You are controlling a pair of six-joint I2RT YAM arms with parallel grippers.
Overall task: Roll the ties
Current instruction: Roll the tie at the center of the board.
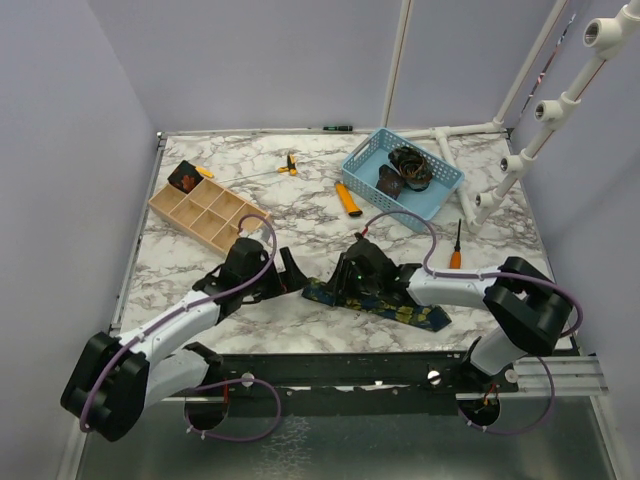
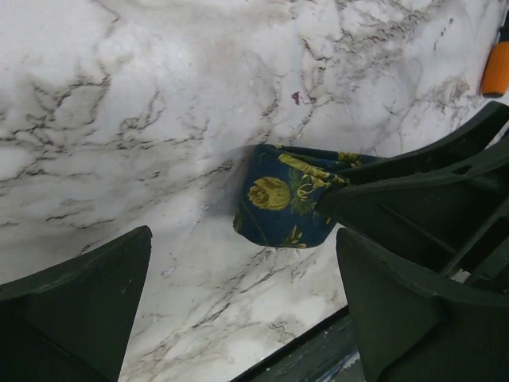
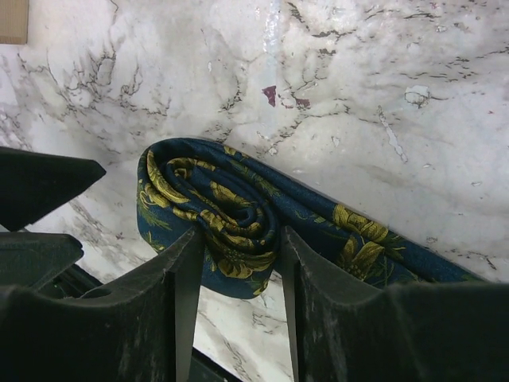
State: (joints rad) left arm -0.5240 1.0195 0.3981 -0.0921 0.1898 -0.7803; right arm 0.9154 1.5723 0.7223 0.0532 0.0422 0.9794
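Navy tie [image 3: 215, 199], coiled and partly hidden, sits clenched in right tool [image 3: 242, 239]; left tool [image 2: 242, 235] gapes.

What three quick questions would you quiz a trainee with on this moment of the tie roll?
1. True or false: the left gripper is shut on the tie.
2. The tie's coil is held: A by neither gripper, B between the fingers of the right gripper, C by both grippers.
3. Fill in: the tie's unrolled tail lies flat on the ___.
Key: 1 false, it is open beside the coil. 2 B. 3 table.
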